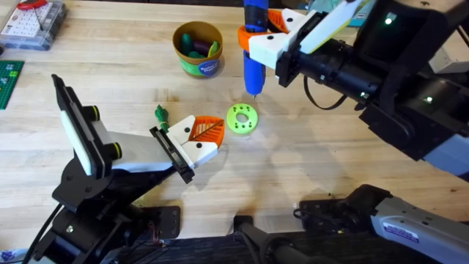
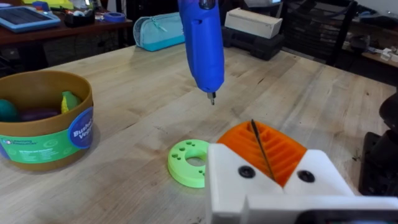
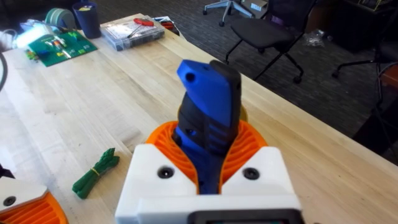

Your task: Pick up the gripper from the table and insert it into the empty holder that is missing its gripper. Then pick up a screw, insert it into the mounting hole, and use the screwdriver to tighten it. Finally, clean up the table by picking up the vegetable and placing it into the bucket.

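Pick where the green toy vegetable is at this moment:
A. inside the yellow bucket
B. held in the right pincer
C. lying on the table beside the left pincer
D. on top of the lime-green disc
C: the vegetable lies on the bare table just beside the left pincer, apart from the bucket, while the right pincer grips the screwdriver.

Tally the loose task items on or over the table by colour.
Blue: 1, thick blue-handled screwdriver, held in the right gripper
Green: 2, lime-green plastic disc with holes; small green leafy toy vegetable
Yellow-orange: 1, round labelled bucket
Total: 4
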### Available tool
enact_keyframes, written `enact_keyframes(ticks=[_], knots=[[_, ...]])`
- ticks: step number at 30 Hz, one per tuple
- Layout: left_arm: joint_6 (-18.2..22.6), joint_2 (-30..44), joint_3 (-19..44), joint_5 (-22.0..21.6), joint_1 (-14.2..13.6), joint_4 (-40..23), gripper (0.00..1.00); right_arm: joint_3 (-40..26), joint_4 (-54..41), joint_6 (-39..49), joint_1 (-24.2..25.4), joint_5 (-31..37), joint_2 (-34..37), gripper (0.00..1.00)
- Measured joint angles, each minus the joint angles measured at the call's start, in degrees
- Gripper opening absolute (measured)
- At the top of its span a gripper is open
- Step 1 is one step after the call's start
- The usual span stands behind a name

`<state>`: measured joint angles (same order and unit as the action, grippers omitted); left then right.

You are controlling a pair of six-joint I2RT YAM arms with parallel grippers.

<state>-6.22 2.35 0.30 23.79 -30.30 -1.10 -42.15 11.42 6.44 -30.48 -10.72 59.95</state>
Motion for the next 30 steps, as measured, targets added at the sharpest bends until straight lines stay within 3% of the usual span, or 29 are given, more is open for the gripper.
enact_keyframes(ticks=[8, 14, 18, 24, 30], knots=[[-0.04, 0.00, 0.00, 0.00, 0.02, -1.26, 0.009, 0.37, -6.19, 0.03, 0.00, 2.89, 0.55, 0.117], [-0.04, 0.00, 0.00, 0.00, 0.02, -1.27, 0.009, 0.52, -20.76, 1.69, -0.04, 17.37, 0.58, 0.117], [-0.04, 0.00, 0.00, 0.00, 0.02, -1.27, 0.009, 0.75, -30.19, 7.23, 0.02, 26.88, 1.24, 0.116], [-0.04, 0.00, 0.00, 0.00, 0.02, -1.27, 0.009, 0.86, -30.01, 20.44, 0.02, 31.84, 7.60, 0.118], [-0.04, 0.00, 0.00, 0.00, 0.02, -1.27, 0.009, 1.25, -28.67, 25.67, 0.02, 32.78, 17.58, 0.118]])
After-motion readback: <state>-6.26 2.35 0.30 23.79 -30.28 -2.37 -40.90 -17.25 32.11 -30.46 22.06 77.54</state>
